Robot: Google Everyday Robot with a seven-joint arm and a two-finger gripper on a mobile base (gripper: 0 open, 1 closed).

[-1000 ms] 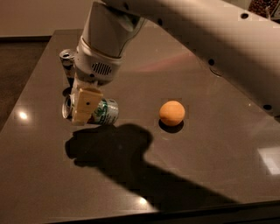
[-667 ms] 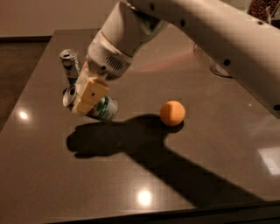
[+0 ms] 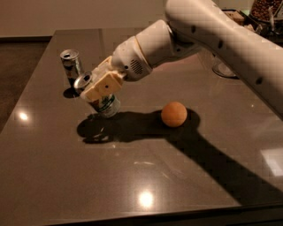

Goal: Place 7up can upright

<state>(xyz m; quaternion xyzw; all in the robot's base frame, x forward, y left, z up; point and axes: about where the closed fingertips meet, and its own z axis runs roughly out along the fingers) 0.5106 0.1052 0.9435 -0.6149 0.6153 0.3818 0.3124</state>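
The 7up can [image 3: 104, 104], silver-white with green lettering, is tilted with its silver top up and to the left and its base on or just above the dark table [image 3: 132, 176]. My gripper [image 3: 101, 88] is shut on the 7up can around its upper half, reaching in from the right. A slimmer silver can [image 3: 71, 63] stands upright just behind and left of it.
An orange ball [image 3: 174, 114] lies on the table to the right of the can. A glass base [image 3: 225, 68] and a container of snacks [image 3: 265, 11] stand at the far right back. The table's left and front edges are in view.
My gripper has turned the 7up can from lying on its side toward upright, top end raised. The arm has swung lower and more to the right.
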